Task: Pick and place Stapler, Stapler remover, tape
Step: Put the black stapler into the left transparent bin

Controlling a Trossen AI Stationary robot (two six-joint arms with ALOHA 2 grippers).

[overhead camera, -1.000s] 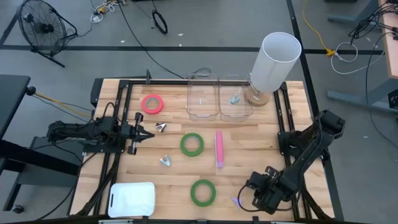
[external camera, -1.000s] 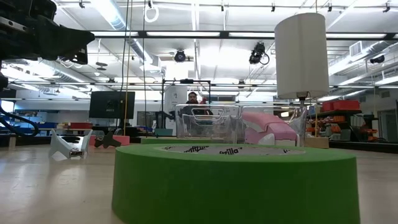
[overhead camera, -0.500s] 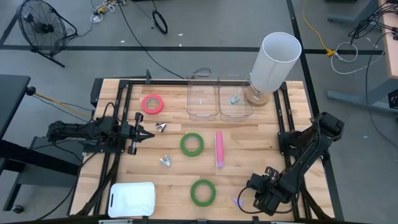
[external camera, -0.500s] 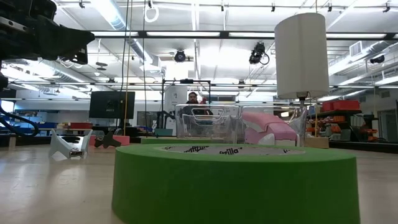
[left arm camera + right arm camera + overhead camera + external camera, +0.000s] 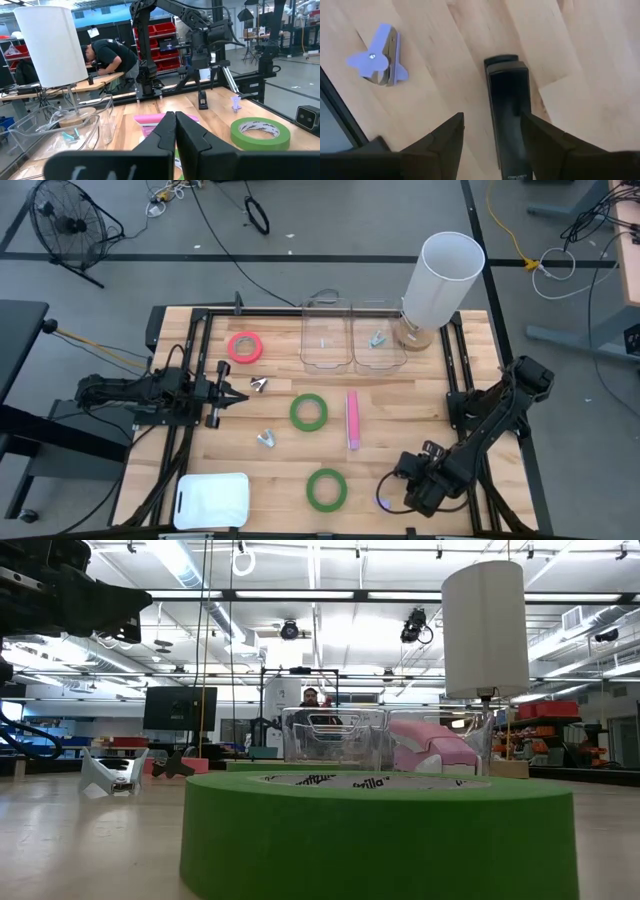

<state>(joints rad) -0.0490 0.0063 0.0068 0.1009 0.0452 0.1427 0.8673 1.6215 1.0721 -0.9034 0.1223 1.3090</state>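
My right gripper (image 5: 412, 488) hangs near the table's front right corner, pointing down and open. Its fingers hover above a black stapler (image 5: 507, 115) lying on the wood. A lilac staple remover (image 5: 377, 62) lies beside it. A pink stapler (image 5: 352, 418) lies mid-table. Flat on the table are two green tape rolls (image 5: 308, 412) (image 5: 326, 489) and a pink-red one (image 5: 244, 347). My left gripper (image 5: 240, 393) waits shut at the left.
Two clear bins (image 5: 325, 335) (image 5: 378, 335) stand at the far edge, one holding a staple remover (image 5: 377, 339). A tall white cylinder (image 5: 440, 280) stands beside them. Two silver staple removers (image 5: 259, 385) (image 5: 266, 439) lie left of centre, and a white tray (image 5: 212, 500) sits front left.
My right gripper has edged a little toward the table's far edge, still pointing down and open. The lilac staple remover now shows more fully beside it.
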